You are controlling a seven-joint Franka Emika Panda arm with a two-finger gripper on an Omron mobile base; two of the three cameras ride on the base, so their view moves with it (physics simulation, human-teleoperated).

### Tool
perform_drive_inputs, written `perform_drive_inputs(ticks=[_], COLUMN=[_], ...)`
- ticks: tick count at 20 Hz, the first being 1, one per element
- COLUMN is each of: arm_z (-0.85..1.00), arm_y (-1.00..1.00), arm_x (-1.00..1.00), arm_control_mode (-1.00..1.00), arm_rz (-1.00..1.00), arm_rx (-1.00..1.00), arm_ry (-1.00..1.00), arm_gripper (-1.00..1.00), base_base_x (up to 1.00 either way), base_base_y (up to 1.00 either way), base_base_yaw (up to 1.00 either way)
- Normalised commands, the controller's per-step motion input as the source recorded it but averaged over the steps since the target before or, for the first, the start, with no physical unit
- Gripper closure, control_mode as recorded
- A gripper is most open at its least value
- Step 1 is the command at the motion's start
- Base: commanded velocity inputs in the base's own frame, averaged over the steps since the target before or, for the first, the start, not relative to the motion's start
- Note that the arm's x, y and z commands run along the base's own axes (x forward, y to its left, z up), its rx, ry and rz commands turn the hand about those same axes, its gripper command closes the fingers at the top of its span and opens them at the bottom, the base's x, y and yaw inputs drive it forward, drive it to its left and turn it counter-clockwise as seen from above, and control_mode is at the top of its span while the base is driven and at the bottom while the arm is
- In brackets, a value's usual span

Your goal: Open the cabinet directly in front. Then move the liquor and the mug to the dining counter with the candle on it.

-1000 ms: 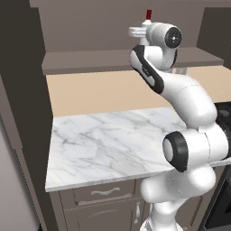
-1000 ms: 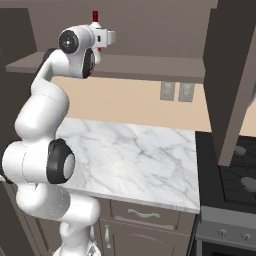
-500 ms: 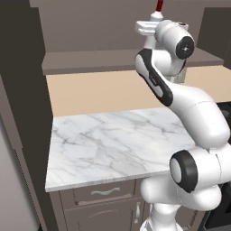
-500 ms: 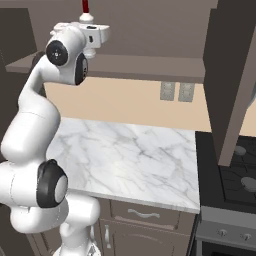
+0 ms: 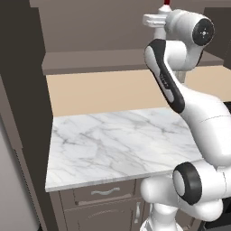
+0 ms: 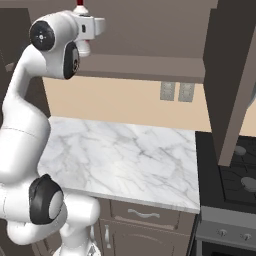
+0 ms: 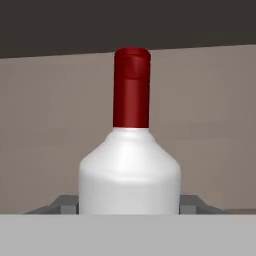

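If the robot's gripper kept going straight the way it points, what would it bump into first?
The liquor bottle already sits between the gripper fingers, seemingly held. Past it, the first thing is probably the cabinet's back wall, though depth is hard to judge.

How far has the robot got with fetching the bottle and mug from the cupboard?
The cupboard looks already open, its inside showing above the marble worktop. In hand now: the gripper appears closed around the white bottle with the red cap, raised high just in front of the cupboard. Still left: carrying it to the dining counter, then fetching the mug.
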Motion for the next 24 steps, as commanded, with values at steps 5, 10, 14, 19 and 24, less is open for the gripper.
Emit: perform_drive_inputs(ticks=[5, 10, 14, 19, 24], arm_z=[-0.03, -0.06, -0.19, -0.5, -0.92], arm_y=[-0.07, 0.0, 0.0, 0.0, 0.0], arm_x=[-0.8, -0.88, -1.0, -1.0, -0.75], arm_control_mode=[-1.0, -1.0, -1.0, -1.0, -1.0], arm_rz=[0.0, 0.0, 0.0, 0.0, 0.0], arm_rx=[0.0, 0.0, 0.0, 0.0, 0.0], arm_ry=[0.31, 0.17, -0.01, -0.11, -0.13], arm_gripper=[1.0, 1.0, 1.0, 1.0, 1.0], base_base_x=[0.0, 0.0, 0.0, 0.0, 0.0], base_base_y=[0.0, 0.0, 0.0, 0.0, 0.0], base_base_yaw=[0.0, 0.0, 0.0, 0.0, 0.0])
